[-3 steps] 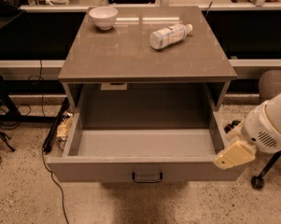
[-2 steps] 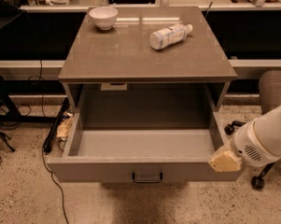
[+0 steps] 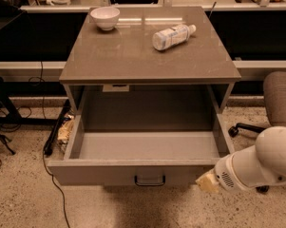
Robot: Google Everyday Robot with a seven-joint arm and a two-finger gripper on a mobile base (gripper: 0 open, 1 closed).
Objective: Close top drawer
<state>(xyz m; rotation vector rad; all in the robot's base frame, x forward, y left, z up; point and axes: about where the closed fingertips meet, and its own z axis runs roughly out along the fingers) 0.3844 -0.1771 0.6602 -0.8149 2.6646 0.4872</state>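
Camera view: top drawer (image 3: 104, 172) stands wide open, sticking far out from the front of the cabinet (image 3: 133, 61), grey inside showing, dark loop handle (image 3: 149, 180) at the middle of its front panel. Gripper (image 3: 208, 180) sits at the drawer's front right corner, right by the front panel; it is shut; cannot tell whether it touches. White arm (image 3: 259, 163) reaches in from the cabinet's right. On the cabinet top: white bowl (image 3: 105, 18) at back left, bottle (image 3: 173, 36) lying on its side at back right.
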